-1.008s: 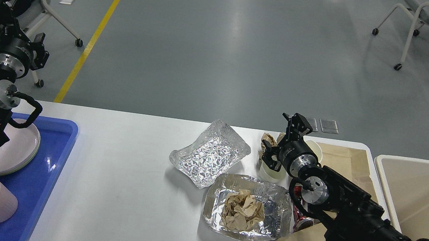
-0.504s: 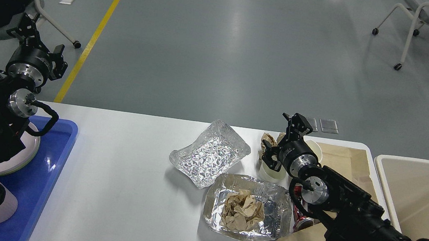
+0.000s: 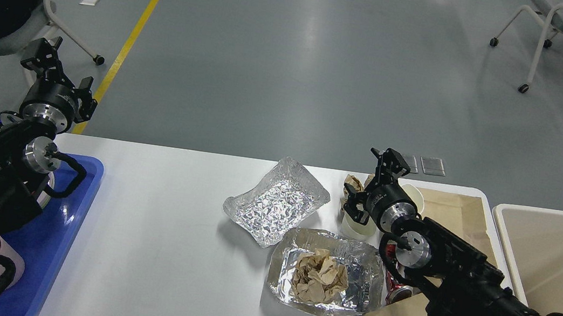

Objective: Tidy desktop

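Though cluttered, desktop (image 3: pixel 160 251) without legible writing.

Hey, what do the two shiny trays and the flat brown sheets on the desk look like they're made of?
The two trays look like aluminium foil: bright, crinkled, mirror-like facets. The brown sheets look like matte kraft paper, possibly bags, flat and creased.

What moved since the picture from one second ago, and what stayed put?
The left gripper swung right and a little down over the blue plastic tray, holding nothing. The right gripper kept still over the small pale cup. The two crinkled foil trays stayed put on the white desktop.
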Robot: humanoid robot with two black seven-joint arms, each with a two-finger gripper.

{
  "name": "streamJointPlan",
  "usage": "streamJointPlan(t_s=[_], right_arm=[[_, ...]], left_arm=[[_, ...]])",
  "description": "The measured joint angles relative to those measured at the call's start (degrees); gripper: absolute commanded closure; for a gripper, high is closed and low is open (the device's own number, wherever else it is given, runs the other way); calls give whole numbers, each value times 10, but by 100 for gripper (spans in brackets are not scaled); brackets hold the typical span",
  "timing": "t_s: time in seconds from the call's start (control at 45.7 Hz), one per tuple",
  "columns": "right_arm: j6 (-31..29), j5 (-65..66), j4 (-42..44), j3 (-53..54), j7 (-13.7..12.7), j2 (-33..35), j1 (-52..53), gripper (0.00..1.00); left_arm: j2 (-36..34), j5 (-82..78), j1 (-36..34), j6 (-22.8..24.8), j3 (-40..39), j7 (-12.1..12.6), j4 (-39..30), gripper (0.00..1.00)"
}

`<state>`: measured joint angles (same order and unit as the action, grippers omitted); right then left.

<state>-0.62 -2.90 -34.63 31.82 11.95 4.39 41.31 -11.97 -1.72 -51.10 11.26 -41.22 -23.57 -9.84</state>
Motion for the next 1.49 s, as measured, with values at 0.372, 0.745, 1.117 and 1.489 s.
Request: streamJointPlan(t_s=[0.372, 0.745, 1.117, 1.489], right_arm=[[0, 0, 0, 0, 0, 0, 0, 0], [0, 0, 0, 0, 0, 0, 0, 0], [0, 0, 0, 0, 0, 0, 0, 0], [0, 0, 0, 0, 0, 0, 0, 0]], left_arm=[[27, -3, 14, 0, 0, -76, 0, 4], [40, -4, 25, 1, 0, -94, 0, 4], [41, -3, 26, 1, 0, -123, 0, 4], [41, -3, 26, 1, 0, -123, 0, 4]])
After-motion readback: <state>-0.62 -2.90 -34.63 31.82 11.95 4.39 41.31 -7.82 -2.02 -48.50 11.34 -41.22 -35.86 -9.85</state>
